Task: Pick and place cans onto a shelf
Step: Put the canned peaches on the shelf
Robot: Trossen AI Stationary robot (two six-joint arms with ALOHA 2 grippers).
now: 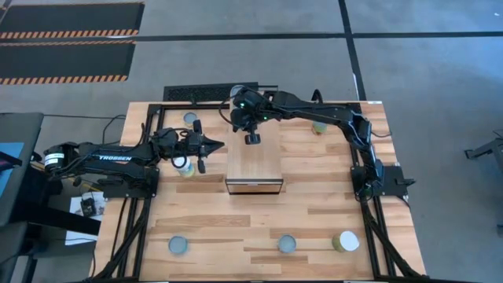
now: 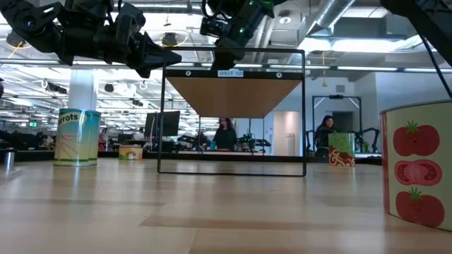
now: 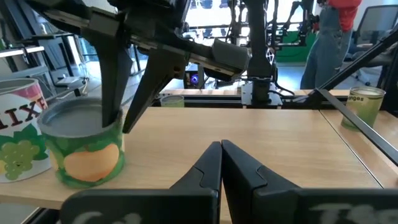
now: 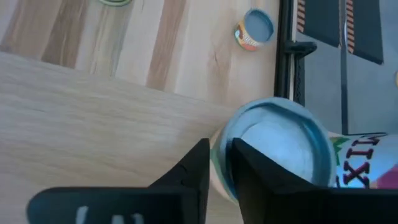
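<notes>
The shelf [image 1: 253, 165] is a raised light-wood box in the middle of the table; the low view shows its underside [image 2: 233, 95]. A grey-topped can with a green and orange label [image 3: 84, 146] stands on the shelf top near its edge and also shows in the right wrist view [image 4: 280, 143]. A second can, labelled with grapes [image 3: 15, 140], stands beside it. My right gripper [image 4: 221, 155] is above the first can, nearly shut at its rim. In the high view the right gripper [image 1: 251, 137] hides one of the cans. My left gripper [image 1: 208, 145] is shut and empty, held in the air left of the shelf. My right gripper has the can's rim [image 4: 225, 146] between its fingers, on the side toward the table's near edge. One finger [image 3: 113, 93] comes down onto the lid inside the rim and the other runs down outside the wall. The fingers point down from above. The can stands upright on the shelf top [image 3: 261, 143].
Loose cans stand on the table: two at the far side [image 1: 190, 118] [image 1: 320, 126], one under my left arm [image 1: 186, 167], and three along the near edge [image 1: 178, 245] [image 1: 288, 244], one of them white-topped [image 1: 346, 241]. A black frame borders the table.
</notes>
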